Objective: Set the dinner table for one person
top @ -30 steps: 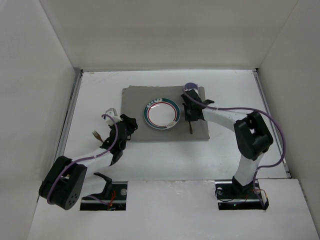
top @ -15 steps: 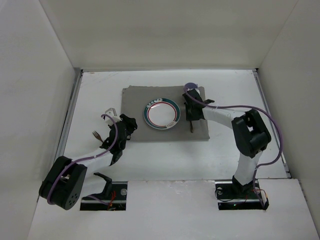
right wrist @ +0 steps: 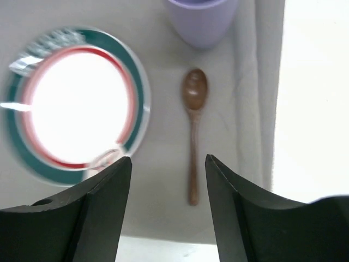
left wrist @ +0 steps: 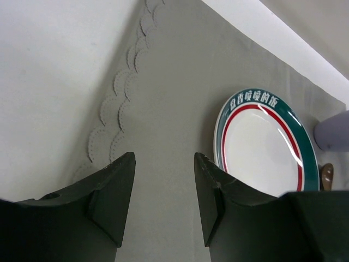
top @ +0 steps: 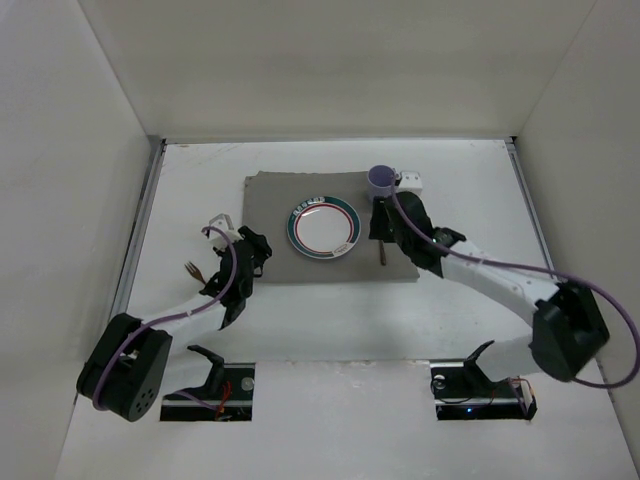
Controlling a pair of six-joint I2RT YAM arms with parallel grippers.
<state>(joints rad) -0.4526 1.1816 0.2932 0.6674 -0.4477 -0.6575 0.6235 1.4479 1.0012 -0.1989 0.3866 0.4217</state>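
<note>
Left jaws and right jaws both released, empty — spoon [right wrist: 192, 142] lies beside plate [right wrist: 76, 98] on placemat [top: 270, 195]

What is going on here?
Two robot arms are setting a place on the white table. A plate, a wooden spoon to its right and a purple cup sit on the grey placemat. The right gripper hovers open over the spoon, holding nothing. The left gripper, open and empty, is at the placemat's left edge. A fork-like utensil lies farther left.
</note>
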